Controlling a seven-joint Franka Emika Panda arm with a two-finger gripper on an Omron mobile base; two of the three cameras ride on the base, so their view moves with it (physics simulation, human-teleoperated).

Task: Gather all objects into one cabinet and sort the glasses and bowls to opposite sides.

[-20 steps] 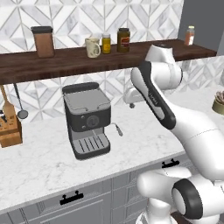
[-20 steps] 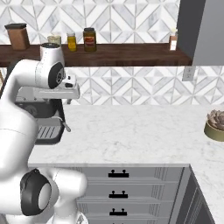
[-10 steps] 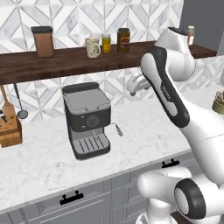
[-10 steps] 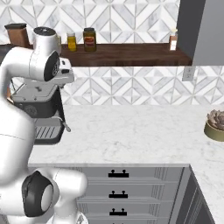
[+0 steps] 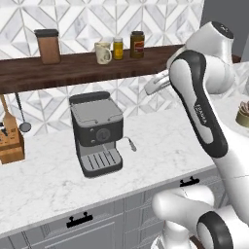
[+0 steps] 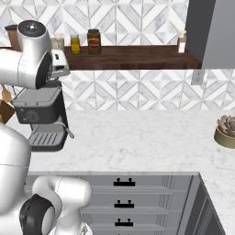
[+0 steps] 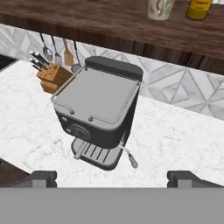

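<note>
Your gripper (image 7: 112,177) raised above the counter, jaws spread wide and holding nothing, espresso machine (image 7: 99,113) at its 12 o'clock, cream handled mug (image 5: 102,52) on the dark wooden shelf (image 5: 73,68), yellow jar (image 5: 118,48) at the mug's 3 o'clock.

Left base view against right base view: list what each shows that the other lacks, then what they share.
Left base view alone: the wooden knife block, a hanging ladle and the whole black-lidded canister.

Right base view alone: a wall outlet, the stacked drawers and a small bottle at the shelf's end.

Both: the coffee machine, the cream mug, the yellow jar, the brown jar, the wooden shelf and the potted succulent.
</note>
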